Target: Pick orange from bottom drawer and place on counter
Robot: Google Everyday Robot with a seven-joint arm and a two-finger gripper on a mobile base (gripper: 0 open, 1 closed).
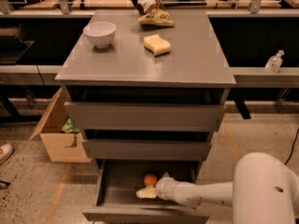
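Note:
The orange (150, 179) lies inside the open bottom drawer (117, 197), near the middle of its floor. My gripper (152, 186) reaches into that drawer from the right on a white arm (205, 193). It is open, with one pale finger (145, 193) just in front of the orange and the other close by its right side. The orange rests on the drawer floor. The grey counter (187, 55) is the cabinet's top, high above the drawer.
On the counter stand a white bowl (99, 33), a pale yellow sponge (157, 45) and a crumpled bag (150, 8) at the back. A cardboard box (58, 134) sits on the floor to the left. A wooden workbench runs behind.

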